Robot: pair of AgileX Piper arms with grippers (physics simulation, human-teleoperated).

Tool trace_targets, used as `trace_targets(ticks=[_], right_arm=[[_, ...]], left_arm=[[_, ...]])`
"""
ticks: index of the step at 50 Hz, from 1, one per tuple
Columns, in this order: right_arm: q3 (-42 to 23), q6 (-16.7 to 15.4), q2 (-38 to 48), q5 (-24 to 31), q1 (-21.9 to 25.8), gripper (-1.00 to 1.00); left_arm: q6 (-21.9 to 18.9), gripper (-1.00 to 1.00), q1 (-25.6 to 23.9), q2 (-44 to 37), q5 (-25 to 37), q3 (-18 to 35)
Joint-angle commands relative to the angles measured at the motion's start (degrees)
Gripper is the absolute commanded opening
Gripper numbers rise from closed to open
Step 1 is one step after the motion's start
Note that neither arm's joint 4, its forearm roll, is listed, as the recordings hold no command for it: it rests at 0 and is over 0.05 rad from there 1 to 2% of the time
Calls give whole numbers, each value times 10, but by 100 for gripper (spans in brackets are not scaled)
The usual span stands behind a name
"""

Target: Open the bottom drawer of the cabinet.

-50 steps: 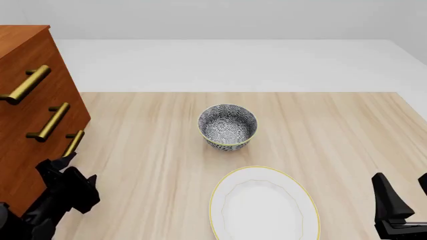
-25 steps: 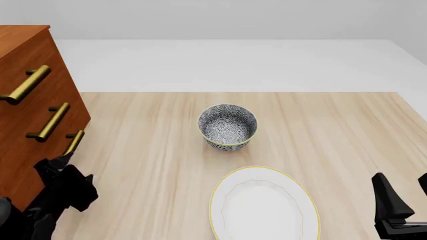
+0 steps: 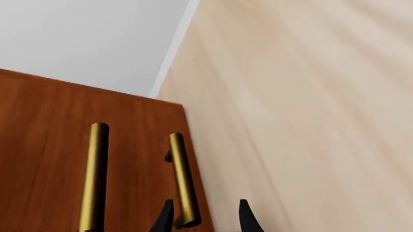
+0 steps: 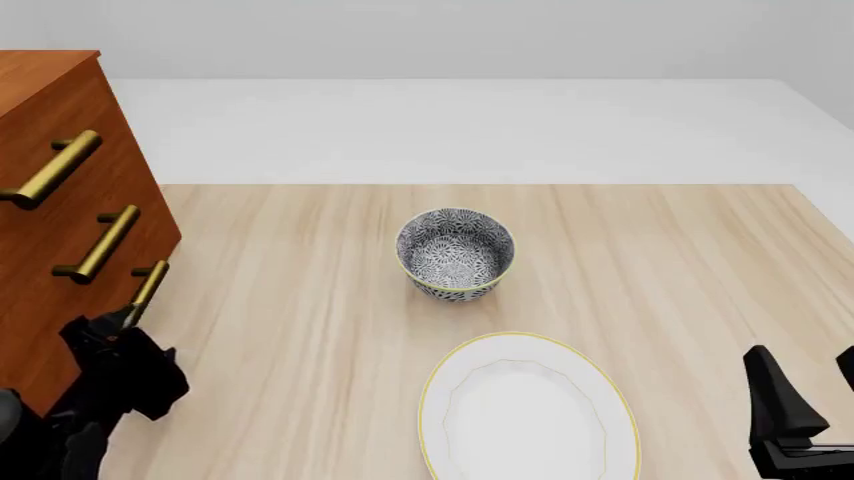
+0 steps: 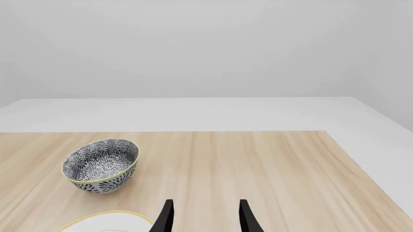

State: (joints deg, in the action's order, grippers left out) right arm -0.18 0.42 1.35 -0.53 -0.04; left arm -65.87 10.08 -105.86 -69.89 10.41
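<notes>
The bottom drawer [image 4: 80,330] is the lowest of three in the cabinet [image 4: 54,130], which stands at the left edge of the surface [image 4: 294,300], its front turned toward the middle. Each drawer carries a brass bar handle; the bottom handle [image 4: 147,285] sits lowest, close above the surface. In the front view the drawer front looks flush with those above it.

The left tool [image 3: 205,217] is at the near end of the bottom handle [image 3: 183,181]. In the left wrist view its fingers [image 3: 165,220] are spread, one on each side of the bar's end, with a visible gap to the finger on the far side from the cabinet. I cannot tell whether the other finger touches the bar. The middle handle [image 3: 94,179] runs beside it.

The right tool [image 5: 205,217] hovers over the near right part of the surface, fingers spread and holding nothing. A patterned bowl [image 4: 455,253] sits near the middle of the surface, and a white plate [image 4: 527,410] with a yellow rim lies nearer the front edge, just apart from the bowl.
</notes>
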Motion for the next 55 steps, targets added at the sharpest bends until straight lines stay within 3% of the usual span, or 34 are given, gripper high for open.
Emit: trace_targets(ticks=[1,55], right_arm=[[0,0,0,0,0,100],[0,0,0,0,0,100]], left_arm=[[-2,100,15,-6,0,7],[-23,100,44,-78,0,54]])
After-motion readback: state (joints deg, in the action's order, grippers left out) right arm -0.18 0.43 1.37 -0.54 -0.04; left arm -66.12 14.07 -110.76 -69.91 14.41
